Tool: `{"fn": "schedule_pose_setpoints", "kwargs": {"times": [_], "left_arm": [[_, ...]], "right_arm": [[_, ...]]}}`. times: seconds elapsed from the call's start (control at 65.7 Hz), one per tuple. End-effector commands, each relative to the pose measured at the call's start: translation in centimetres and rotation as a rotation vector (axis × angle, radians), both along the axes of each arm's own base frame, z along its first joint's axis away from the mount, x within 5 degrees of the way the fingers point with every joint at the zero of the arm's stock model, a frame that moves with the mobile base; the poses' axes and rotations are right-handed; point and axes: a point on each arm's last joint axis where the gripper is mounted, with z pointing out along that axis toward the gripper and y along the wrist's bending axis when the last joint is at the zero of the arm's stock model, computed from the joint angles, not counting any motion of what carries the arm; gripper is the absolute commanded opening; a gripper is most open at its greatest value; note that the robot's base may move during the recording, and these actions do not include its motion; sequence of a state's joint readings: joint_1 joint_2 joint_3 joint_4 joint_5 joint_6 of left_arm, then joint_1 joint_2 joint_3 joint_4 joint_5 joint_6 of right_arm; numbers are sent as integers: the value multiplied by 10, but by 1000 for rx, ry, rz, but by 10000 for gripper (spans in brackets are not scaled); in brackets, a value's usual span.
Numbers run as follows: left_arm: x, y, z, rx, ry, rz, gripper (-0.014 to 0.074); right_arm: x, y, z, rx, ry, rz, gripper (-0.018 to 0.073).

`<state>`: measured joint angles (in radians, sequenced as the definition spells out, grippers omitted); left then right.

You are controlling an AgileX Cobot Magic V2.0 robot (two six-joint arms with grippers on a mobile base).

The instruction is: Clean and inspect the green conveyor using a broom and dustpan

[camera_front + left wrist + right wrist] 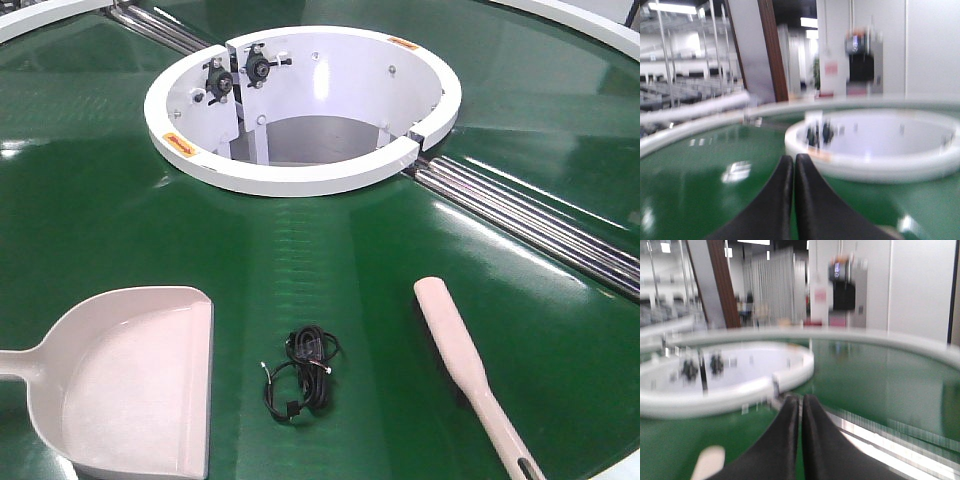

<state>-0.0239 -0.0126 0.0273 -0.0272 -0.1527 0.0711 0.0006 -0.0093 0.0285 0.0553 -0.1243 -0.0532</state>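
Note:
The green conveyor point(330, 250) fills the front view, glossy, with its white central ring point(300, 105) at the top middle. On it at lower left lies the pale-pink dustpan point(130, 385), mouth facing right. The pale-pink broom point(465, 365) lies at lower right, head pointing away. Neither gripper shows in the front view. In the left wrist view my left gripper point(793, 161) is shut and empty above the belt, facing the ring point(875, 150). My right gripper point(801, 401) is shut too, holding nothing; the broom's tip point(706, 461) shows blurred at its lower left.
A small coil of black cable point(300, 372) lies on the belt between dustpan and broom. Steel roller seams point(540, 225) run out from the ring to the right and upper left. The conveyor's white outer rim point(865, 337) curves behind, with shelving and walls beyond.

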Motion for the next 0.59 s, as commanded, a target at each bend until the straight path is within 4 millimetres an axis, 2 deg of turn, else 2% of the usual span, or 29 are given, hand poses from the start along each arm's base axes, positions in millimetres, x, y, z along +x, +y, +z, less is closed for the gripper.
{"fn": "schedule_pose_setpoints", "kwargs": {"times": [0.0, 0.122, 0.274, 0.457, 0.579], "left_arm": [[-8, 2, 18, -111, -246, -19, -22], [-19, 2, 47, -121, -394, -28, -22], [-30, 2, 84, -118, -424, -36, -22], [-33, 0, 135, -2, -257, -7, -22], [-17, 1, 158, 49, -83, 22, -22]], "right_arm": [[-8, -1, 21, -1, -262, -19, -6], [-13, -1, 42, -2, -305, -17, -6], [-21, -1, 75, -5, -318, -13, -5], [-18, 0, 110, 21, -277, 2, -5], [-3, 0, 124, 27, -200, 5, -5]]}}
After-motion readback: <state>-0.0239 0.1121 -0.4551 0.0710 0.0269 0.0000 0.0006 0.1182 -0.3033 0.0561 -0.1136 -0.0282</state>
